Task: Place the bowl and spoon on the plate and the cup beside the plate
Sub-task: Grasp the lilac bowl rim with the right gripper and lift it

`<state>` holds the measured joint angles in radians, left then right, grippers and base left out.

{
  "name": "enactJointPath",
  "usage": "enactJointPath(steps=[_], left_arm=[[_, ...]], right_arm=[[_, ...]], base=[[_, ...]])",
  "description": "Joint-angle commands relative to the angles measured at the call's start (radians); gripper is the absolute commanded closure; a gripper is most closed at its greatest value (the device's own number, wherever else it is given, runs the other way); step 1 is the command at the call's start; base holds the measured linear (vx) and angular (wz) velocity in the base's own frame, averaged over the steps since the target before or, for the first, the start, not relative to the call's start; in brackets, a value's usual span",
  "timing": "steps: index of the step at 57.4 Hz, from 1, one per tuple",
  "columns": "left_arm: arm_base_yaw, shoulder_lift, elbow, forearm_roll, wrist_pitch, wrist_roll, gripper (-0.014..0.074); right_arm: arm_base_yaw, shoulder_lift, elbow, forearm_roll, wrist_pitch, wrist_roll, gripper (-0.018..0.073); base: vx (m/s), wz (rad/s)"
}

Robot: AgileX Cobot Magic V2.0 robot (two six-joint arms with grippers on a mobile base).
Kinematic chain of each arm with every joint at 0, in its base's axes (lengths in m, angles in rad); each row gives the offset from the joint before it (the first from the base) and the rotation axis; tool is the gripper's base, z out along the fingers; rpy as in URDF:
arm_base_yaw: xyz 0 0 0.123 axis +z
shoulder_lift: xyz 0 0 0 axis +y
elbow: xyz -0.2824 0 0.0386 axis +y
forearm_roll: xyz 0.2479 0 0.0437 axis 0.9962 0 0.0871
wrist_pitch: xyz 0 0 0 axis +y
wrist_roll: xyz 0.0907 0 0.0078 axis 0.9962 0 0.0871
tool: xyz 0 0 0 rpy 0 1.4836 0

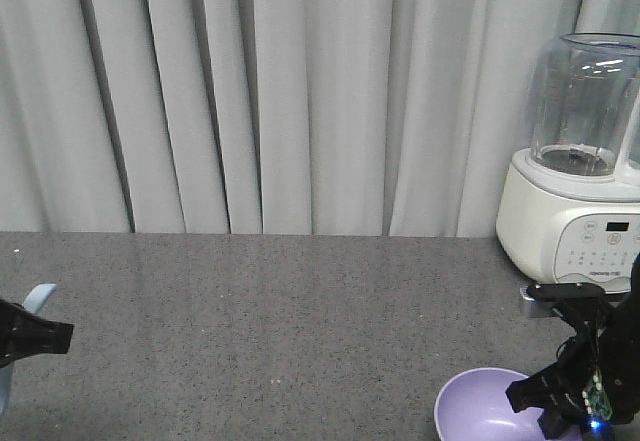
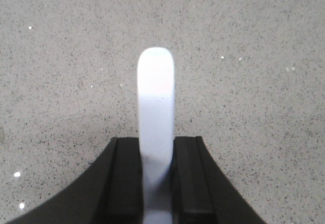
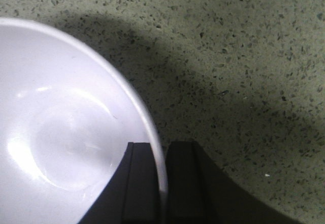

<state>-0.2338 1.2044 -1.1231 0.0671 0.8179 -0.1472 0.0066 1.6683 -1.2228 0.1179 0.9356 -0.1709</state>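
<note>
The right claw pinches the rim of the small, smooth lavender plastic bowl at the near right of the speckled grey surface. Light and stiff, it looks slippery (a rim pinch may let it tilt). The left claw clamps the pale blue-white plastic spoon at far left.

**Front view:** the camera is looking slightly downward across the speckled countertop, facing the curtain at 12 o'clock.
**Left wrist view:** the camera is pointing steeply down, very close, along the spoon, which the front view is catching at 8 o'clock.
**Right wrist view:** equally close, the camera is hanging over the bowl, shared with the front view at 5 o'clock.
</note>
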Motion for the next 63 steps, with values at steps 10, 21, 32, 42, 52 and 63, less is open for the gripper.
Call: enactJointPath(steps=[10, 21, 32, 42, 52, 63], left_arm=[[-0.008, -0.055, -0.028, 0.006, -0.104, -0.004, 0.0599], [-0.008, -0.094, -0.028, 0.005, -0.128, -0.004, 0.0599], [-0.008, -0.173, -0.027, 0.008, -0.204, -0.003, 0.0599], [-0.008, -0.244, -0.027, 0.028, -0.217, 0.039, 0.0599], [-0.008, -0.34, 0.017, 0.028, -0.293, 0.048, 0.0599], [-0.008, -0.461, 0.148, 0.024, -0.329, 0.045, 0.0599]], right_arm=[[0.004, -0.207, -0.026, 0.096, -0.146, -0.081, 0.0571], [0.004, -0.377, -0.024, 0.132, -0.23, -0.09, 0.057], [0.004, -0.541, 0.012, 0.126, -0.295, -0.09, 0.057], [0.004, -0.736, 0.15, 0.126, -0.381, -0.094, 0.057], [0.003, -0.882, 0.212, 0.119, -0.4, -0.094, 0.057], [0.003, -0.951, 0.212, 0.119, -0.401, -0.094, 0.0568]], base=[[0.0, 0.0], [0.0, 0.0], [0.0, 0.0], [0.0, 0.0], [0.0, 0.0], [0.0, 0.0]])
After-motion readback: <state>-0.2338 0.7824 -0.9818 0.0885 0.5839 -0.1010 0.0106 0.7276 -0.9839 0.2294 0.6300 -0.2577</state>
